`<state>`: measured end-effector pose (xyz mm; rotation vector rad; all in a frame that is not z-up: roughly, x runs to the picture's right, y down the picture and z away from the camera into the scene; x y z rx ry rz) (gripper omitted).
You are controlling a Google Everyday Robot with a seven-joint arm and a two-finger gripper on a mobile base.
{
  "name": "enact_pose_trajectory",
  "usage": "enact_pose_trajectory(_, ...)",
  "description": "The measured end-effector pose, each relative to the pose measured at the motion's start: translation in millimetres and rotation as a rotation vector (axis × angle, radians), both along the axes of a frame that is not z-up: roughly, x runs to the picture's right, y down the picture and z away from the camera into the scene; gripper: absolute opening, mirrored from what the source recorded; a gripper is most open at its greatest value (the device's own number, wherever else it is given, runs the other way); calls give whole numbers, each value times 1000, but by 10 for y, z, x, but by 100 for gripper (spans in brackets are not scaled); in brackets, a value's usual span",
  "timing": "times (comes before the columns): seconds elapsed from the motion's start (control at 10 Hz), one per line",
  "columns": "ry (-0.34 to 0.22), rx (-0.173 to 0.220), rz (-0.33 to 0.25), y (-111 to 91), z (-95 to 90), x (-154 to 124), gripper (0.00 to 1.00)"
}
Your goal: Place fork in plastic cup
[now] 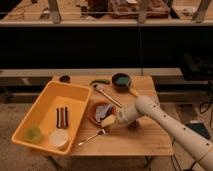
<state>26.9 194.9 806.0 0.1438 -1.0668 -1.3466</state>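
Centring on the slim handle should grip best; the fork (92,136) lies flat on the table (132,143), near the gripper (116,122); gripper opening cannot be told; the plastic cup (33,133) sits in the yellow bin (70,86).
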Motion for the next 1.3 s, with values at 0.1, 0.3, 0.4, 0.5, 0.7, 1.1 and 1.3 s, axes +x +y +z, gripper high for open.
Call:
enact_pose_trajectory(0.1,4,0,0,-4,0,-3,57)
enact_pose_trajectory(0.3,19,0,-10,-1,5,0,57)
enact_pose_trajectory(0.4,29,0,-20,14,9,0,57)
enact_pose_trajectory(0.5,36,1,-30,28,14,-8,57)
enact_pose_trajectory(0.7,45,9,-51,51,13,-16,56)
enact_pose_trajectory(1.1,50,13,-70,78,28,-37,37)
enact_pose_trajectory(1.3,53,12,-73,87,43,-37,37)
